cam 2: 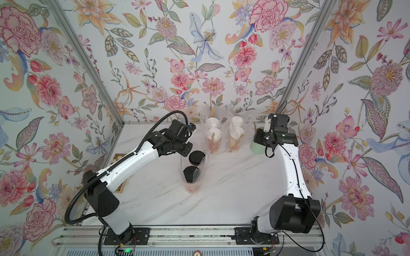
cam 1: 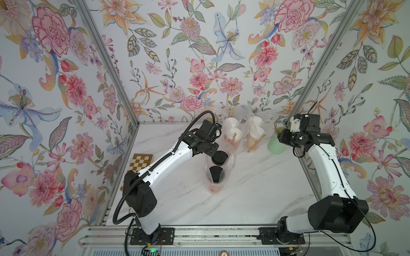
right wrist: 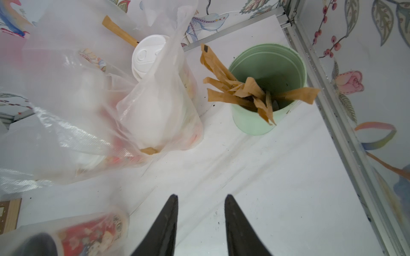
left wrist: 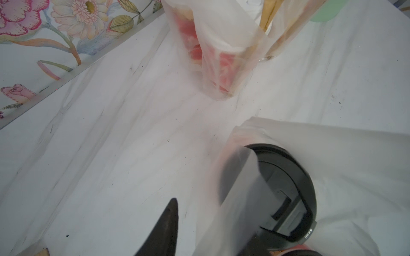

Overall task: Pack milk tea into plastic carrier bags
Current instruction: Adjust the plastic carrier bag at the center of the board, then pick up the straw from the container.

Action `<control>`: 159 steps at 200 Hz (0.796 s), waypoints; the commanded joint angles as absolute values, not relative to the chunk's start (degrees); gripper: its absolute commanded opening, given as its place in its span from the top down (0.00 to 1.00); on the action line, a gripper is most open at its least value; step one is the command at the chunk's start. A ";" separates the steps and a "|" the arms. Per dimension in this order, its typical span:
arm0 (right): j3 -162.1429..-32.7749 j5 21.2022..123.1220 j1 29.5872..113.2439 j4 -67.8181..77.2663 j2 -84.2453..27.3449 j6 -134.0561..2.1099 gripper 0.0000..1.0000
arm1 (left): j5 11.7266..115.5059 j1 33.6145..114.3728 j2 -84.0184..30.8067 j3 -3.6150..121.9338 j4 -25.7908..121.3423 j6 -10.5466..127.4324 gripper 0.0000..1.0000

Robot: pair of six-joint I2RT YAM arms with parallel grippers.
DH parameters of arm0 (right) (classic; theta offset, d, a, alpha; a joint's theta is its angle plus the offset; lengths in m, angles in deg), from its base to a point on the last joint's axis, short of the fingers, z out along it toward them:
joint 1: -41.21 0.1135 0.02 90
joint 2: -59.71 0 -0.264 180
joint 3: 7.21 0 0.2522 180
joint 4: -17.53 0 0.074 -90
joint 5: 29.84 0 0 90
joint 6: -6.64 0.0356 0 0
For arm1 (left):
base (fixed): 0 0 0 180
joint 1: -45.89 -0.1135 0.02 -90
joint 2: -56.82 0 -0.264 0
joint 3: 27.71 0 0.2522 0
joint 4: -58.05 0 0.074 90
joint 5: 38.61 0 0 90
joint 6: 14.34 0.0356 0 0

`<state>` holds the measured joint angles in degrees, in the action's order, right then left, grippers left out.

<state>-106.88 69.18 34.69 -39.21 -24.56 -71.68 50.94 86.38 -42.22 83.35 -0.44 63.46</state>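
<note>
Mid-table bag (cam 1: 218,177) holds both black-lidded cups (cam 1: 219,157); two filled bags (cam 1: 233,135) stand at the table's (cam 1: 255,195) back edge. Film looks thin, slack and slippery and the loads top-heavy, so lift by the handles. Left gripper (left wrist: 202,205) is at that bag's mouth, one finger hidden by film, grip untellable. Right gripper (right wrist: 200,199) is part-open and empty, with open room toward the front edge.

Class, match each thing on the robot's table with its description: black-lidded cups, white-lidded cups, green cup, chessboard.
Column one:
1 black-lidded cups
2 white-lidded cups
3 green cup
4 chessboard

Column two:
A holds brown sticks
B bagged, at the back
C tan-and-white checks
D bagged, near the middle

Pairs: 1-D, 2-B, 3-A, 4-C.
</note>
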 commanded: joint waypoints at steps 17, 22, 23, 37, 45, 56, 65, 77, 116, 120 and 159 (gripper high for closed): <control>-110.00 65.25 30.42 -34.05 -26.92 -72.79 0.63 | 50.80 85.50 -37.31 80.97 5.97 58.31 0.78; -109.88 65.39 29.49 -33.35 -27.33 -72.65 0.63 | 51.24 85.45 -36.85 80.29 6.76 57.76 0.81; -109.88 65.39 29.49 -33.35 -27.33 -72.65 0.63 | 51.31 85.40 -36.77 80.11 6.98 57.61 0.81; -110.19 66.24 27.06 -32.40 -28.80 -71.83 0.63 | 53.07 85.36 -35.70 78.22 9.65 56.35 0.84; -110.50 66.81 26.25 -32.28 -29.73 -71.68 0.63 | 54.38 85.41 -35.33 77.34 10.91 55.78 0.85; -111.04 66.97 25.43 -32.26 -31.03 -71.84 0.63 | 55.99 85.44 -35.00 76.36 12.36 55.01 0.87; -111.19 66.72 25.01 -32.20 -31.87 -72.14 0.62 | 56.96 85.36 -34.76 75.65 13.47 54.54 0.88; -111.38 67.26 24.73 -32.10 -33.14 -72.59 0.60 | 57.90 85.39 -34.61 74.93 14.67 54.22 0.88; -112.18 65.14 24.78 -30.97 -37.12 -73.50 0.56 | 59.43 85.40 -35.10 75.22 15.64 54.61 0.89; -112.44 64.74 24.70 -30.82 -37.57 -73.59 0.57 | 59.47 85.41 -35.03 75.27 15.64 54.65 0.89; -113.47 62.96 25.11 -27.32 -41.58 -74.22 0.61 | 60.26 85.35 -35.08 74.66 16.17 54.48 0.89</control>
<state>-111.45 65.00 24.72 -30.77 -39.57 -73.07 58.76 86.01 -35.73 75.64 14.89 55.22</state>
